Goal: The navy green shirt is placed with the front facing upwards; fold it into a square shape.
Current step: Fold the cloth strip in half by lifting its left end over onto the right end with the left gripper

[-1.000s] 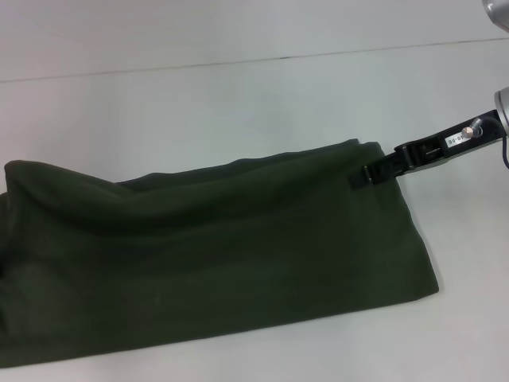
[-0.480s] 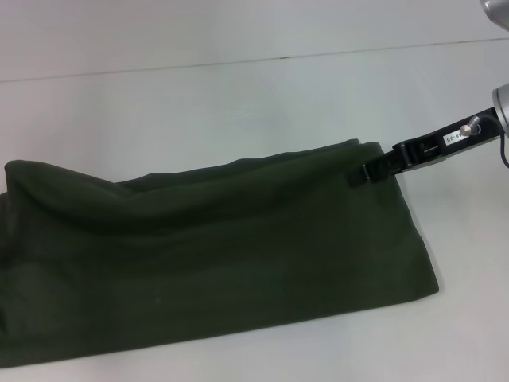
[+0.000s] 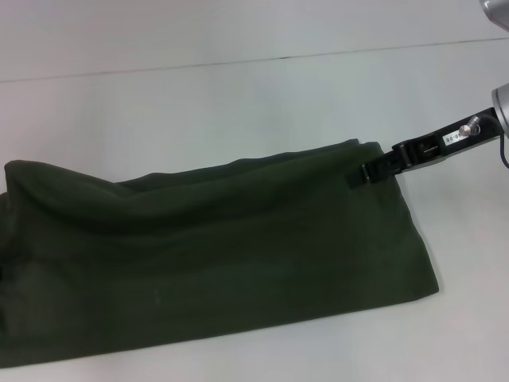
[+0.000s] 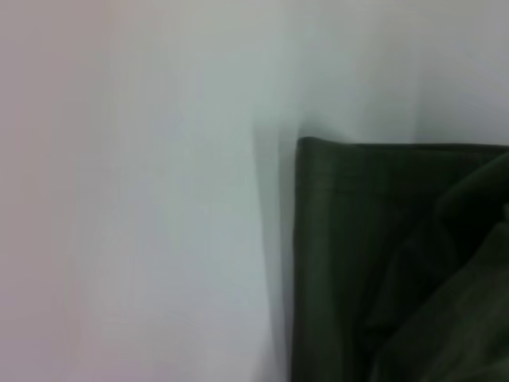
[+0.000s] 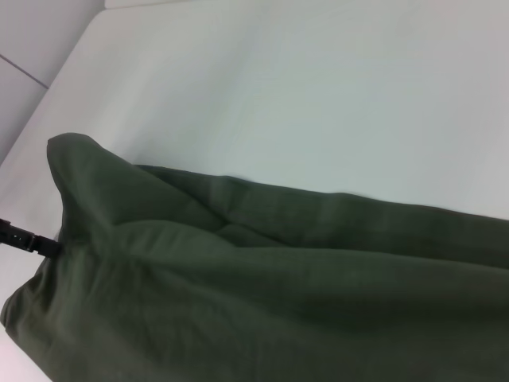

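Note:
The navy green shirt (image 3: 215,255) lies folded into a long band across the table, plain green side up, with no lettering showing. Its far edge is ridged and bulges up toward the left end (image 5: 71,159). My right gripper (image 3: 362,175) reaches in from the right, its black fingers part open at the shirt's far right corner. A black part of my left gripper (image 5: 24,239) pokes out beside the shirt's left end, the rest hidden by cloth. The left wrist view shows a straight folded corner of the shirt (image 4: 382,239) on the white surface.
The shirt rests on a white table (image 3: 238,95); a seam line (image 3: 254,60) crosses it at the back. Bare surface lies behind the shirt and to its right. The shirt's near left part runs out of the head view.
My right gripper has stayed in place at the shirt's corner. The shirt itself looks unchanged.

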Robot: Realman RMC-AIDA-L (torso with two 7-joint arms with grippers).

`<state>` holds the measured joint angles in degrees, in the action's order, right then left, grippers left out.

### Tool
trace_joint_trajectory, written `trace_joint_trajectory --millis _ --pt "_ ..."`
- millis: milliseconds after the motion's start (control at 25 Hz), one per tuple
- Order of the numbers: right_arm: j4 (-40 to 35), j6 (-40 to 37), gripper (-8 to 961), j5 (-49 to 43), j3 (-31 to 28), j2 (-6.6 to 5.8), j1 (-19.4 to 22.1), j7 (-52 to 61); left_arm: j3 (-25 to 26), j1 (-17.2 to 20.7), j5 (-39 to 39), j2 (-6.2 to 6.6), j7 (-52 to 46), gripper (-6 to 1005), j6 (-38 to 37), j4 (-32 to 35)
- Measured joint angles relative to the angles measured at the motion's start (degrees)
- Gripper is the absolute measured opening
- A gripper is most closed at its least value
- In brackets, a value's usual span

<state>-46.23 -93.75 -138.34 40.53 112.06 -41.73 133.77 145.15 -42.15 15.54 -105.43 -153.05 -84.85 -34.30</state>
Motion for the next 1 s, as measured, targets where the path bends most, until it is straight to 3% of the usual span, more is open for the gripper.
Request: trace_joint_trajectory --millis 1000 --pt "0.00 -0.06 660 0.00 -0.02 -0.07 0.43 -0.04 -0.04 -0.48 -0.02 -0.37 -0.90 667 0.13 0.65"
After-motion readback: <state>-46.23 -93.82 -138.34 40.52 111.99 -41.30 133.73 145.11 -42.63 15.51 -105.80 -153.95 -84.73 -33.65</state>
